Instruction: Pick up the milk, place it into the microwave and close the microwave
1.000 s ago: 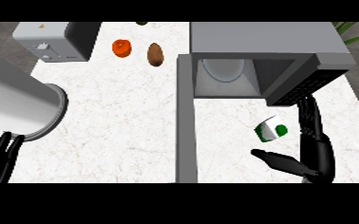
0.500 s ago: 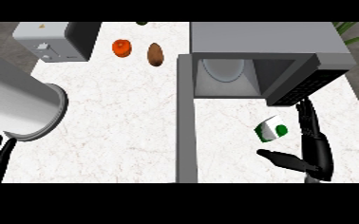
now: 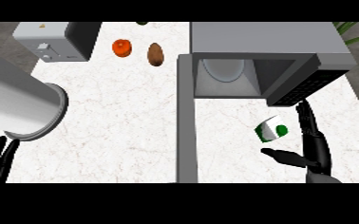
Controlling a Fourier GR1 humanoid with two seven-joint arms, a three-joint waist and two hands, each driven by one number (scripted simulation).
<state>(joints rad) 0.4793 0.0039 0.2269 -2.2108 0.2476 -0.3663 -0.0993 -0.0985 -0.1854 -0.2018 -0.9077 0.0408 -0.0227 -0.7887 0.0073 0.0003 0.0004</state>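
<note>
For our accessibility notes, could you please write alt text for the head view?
The right hand is open beside a green-and-white milk carton on the counter, before the open microwave. A toaster stands far left.

A white marbled counter (image 3: pixel 126 123) fills the view, a toaster (image 3: pixel 52 40) at its far-left corner.

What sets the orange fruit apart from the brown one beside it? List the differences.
The orange fruit is round and bright orange; the brown fruit is a longer oval, dull brown. The orange fruit lies nearer the toaster; the brown fruit lies nearer the microwave. Both rest on the counter, untouched by either hand.
</note>
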